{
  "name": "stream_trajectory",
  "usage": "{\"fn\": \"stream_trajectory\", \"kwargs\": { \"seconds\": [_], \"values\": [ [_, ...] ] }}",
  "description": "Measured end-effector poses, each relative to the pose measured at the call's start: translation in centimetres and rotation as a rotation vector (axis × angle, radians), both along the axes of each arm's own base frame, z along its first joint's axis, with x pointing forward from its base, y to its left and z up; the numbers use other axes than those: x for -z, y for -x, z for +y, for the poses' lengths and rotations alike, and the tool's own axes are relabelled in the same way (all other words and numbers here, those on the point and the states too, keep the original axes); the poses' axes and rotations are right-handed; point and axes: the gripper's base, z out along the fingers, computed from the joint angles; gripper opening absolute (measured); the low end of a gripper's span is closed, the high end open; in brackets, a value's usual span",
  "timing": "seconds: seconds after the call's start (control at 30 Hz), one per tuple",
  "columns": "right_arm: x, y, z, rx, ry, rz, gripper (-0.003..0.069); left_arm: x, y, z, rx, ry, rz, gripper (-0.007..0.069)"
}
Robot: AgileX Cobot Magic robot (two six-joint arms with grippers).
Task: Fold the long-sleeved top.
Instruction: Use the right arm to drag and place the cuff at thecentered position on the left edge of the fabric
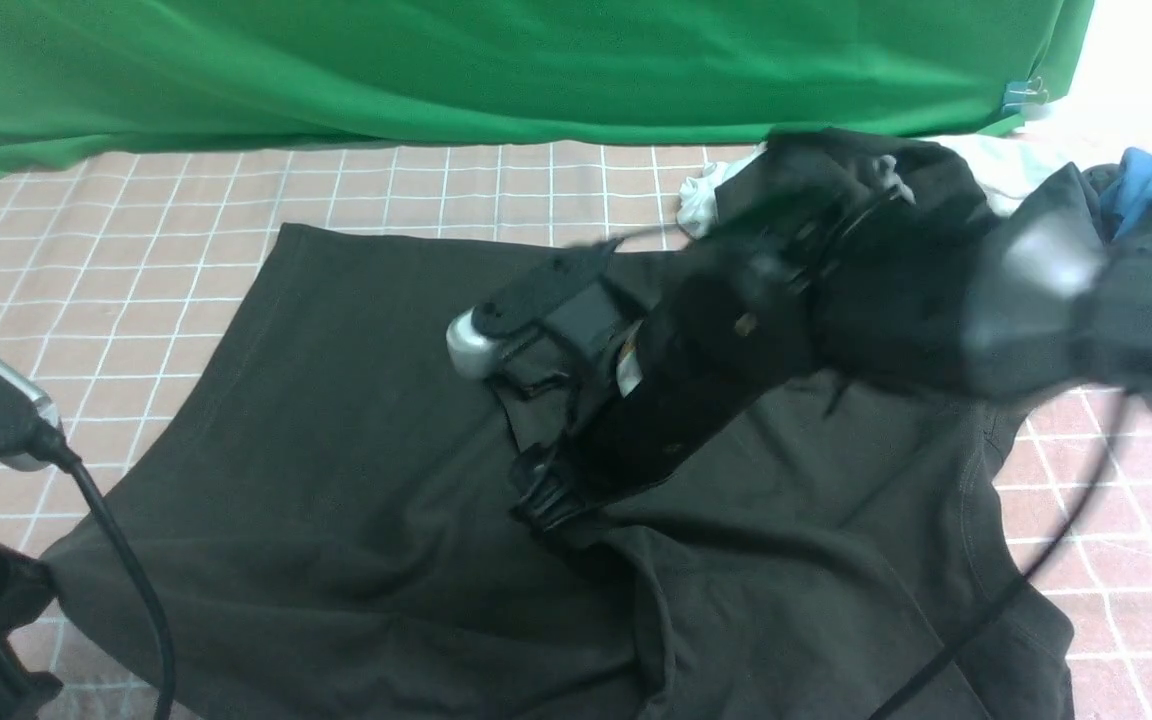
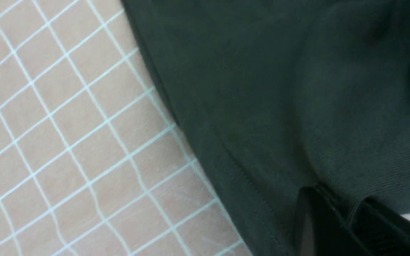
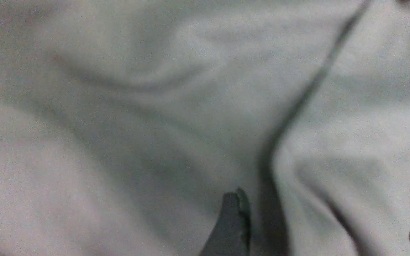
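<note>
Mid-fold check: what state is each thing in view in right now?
long-sleeved top: spread out, rumpled mid-body.
left hand: shut on the top's edge.
right hand: open over the top.
white garment: crumpled.
blue garment: bunched up.

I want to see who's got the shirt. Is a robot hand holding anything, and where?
The left gripper is shut on the long-sleeved top, pinching it near its stitched edge. The right gripper is open above the cloth, holding nothing.
</note>
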Motion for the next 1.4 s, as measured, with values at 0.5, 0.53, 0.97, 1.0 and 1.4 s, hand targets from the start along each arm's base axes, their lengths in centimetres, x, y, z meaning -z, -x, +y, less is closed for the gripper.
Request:
{"fn": "stream_trajectory", "kwargs": {
  "seconds": [0.5, 0.53, 0.97, 1.0, 1.4],
  "values": [
    [3.7, 15.0, -10.0, -0.467, 0.315, 0.096, 0.0596, -0.1, -0.2, -0.1, -0.001, 0.018, -0.031, 0.0037],
    [4.7, 15.3, -10.4, -0.477, 0.319, 0.091, 0.0596, -0.2, -0.3, -0.1, -0.001, 0.018, -0.033, 0.0037],
    [8.2, 15.4, -11.9, -0.374, 0.449, 0.099, 0.0502, -0.2, -0.3, -0.1, -0.001, 0.019, -0.038, 0.0037],
    [8.1, 15.3, -11.9, -0.363, 0.464, 0.106, 0.0461, -0.2, -0.3, -0.1, -0.001, 0.019, -0.038, 0.0037],
    [6.6, 14.3, -11.6, -0.3, 0.579, 0.133, 0.0436, -0.2, -0.3, -0.2, -0.001, 0.029, -0.034, 0.0037]
  ]
}}
